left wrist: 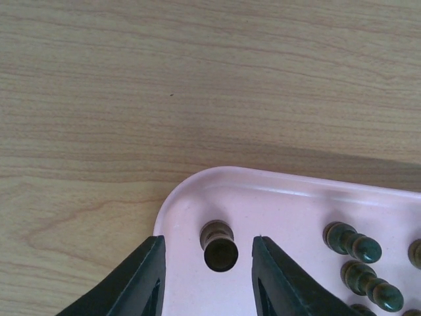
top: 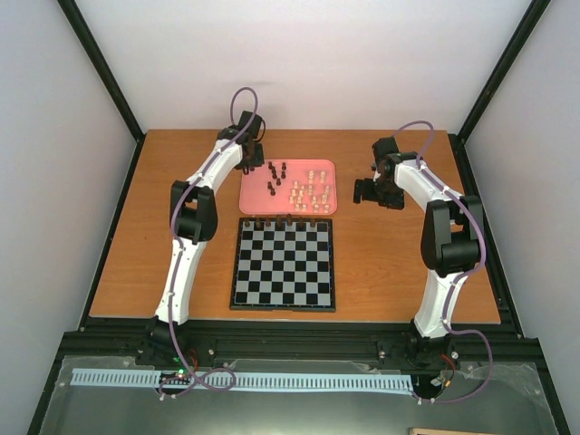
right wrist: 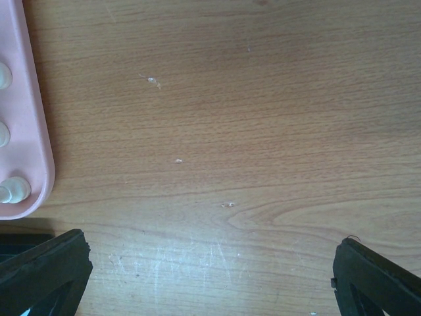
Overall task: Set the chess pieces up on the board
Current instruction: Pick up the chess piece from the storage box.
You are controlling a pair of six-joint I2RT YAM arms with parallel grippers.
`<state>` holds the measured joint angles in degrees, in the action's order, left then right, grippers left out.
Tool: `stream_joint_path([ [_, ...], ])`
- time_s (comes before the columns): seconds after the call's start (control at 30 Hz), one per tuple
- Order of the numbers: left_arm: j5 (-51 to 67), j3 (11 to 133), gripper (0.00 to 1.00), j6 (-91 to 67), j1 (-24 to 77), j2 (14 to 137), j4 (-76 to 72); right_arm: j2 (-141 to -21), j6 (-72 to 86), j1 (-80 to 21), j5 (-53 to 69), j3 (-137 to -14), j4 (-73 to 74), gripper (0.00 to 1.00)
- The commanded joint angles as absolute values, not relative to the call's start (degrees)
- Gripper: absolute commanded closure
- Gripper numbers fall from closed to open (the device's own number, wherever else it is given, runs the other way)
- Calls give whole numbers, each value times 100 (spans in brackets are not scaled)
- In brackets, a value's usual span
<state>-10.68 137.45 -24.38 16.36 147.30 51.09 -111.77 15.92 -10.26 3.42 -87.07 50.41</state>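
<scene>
- Table of brown wood (top: 181,272) holds everything.
- The flat square board of black and silvery-white squares (top: 283,272) lies in the middle of the table. A row of small dark chess pieces (top: 281,221) stands along its far edge.
- The pink tray with round corners (top: 258,203) lies just behind the board.
- The black left gripper (top: 251,163) hangs over the tray's far left corner. Its fingers (left wrist: 131,283) are partly spread and pinch nothing.
- The black right gripper (top: 365,192) hangs over bare wood, just beside the tray's right side. Its fingers are spread wide, with only wood between them.
- More dark pieces (top: 276,170) stand on the left of the tray and pale cream pieces (top: 310,192) on the right.
- One small dark brown piece (left wrist: 219,251) stands in the tray's corner, right between the left fingers, with a gap on each side.
- Only the left wrist view shows this piece. From above, the gripper hides it.
- Only the view from above shows the whole board.
</scene>
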Motion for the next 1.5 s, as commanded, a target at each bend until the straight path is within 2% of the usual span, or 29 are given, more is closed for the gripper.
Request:
stream_joint_path([
  [0.0, -1005, 14065, 62, -2510, 1586, 14878, 5011, -11247, 1588, -1046, 255, -8866, 5123, 0],
  [0.17, -838, 14115, 78, -2488, 1573, 14974, 4992, -11238, 1591, -1051, 238, -8856, 5132, 0],
  [0.37, -814, 14115, 79, -2492, 1573, 14991, 5014, -11232, 1599, -1047, 242, -8849, 5144, 0],
  [0.57, -841, 14115, 92, -2487, 1556, 14965, 5019, -11229, 1591, -1046, 246, -8875, 5154, 0],
  [0.6, -862, 14119, 97, -2479, 1549, 14921, 5053, -11233, 1583, -1050, 246, -8868, 5159, 0],
  [0.67, -876, 14115, 99, -2449, 1543, 14851, 5108, -11254, 1581, -1046, 247, -8869, 5142, 0],
  [0.9, -776, 13792, 99, -2209, 1561, 14016, 5463, -11203, 1591, -1046, 244, -8898, 5068, 0],
  [1.03, -632, 13070, 97, -1862, 1759, 13187, 5580, -11142, 1620, -1044, 291, -8786, 4975, 0],
  [1.23, 109, 11598, 97, -1306, 2492, 11939, 5377, -11026, 1663, -1051, 326, -8579, 4824, 0],
  [1.47, 514, 11044, 98, -1052, 3561, 11699, 5328, -10837, 1656, -1046, 216, -8272, 4688, 0],
])
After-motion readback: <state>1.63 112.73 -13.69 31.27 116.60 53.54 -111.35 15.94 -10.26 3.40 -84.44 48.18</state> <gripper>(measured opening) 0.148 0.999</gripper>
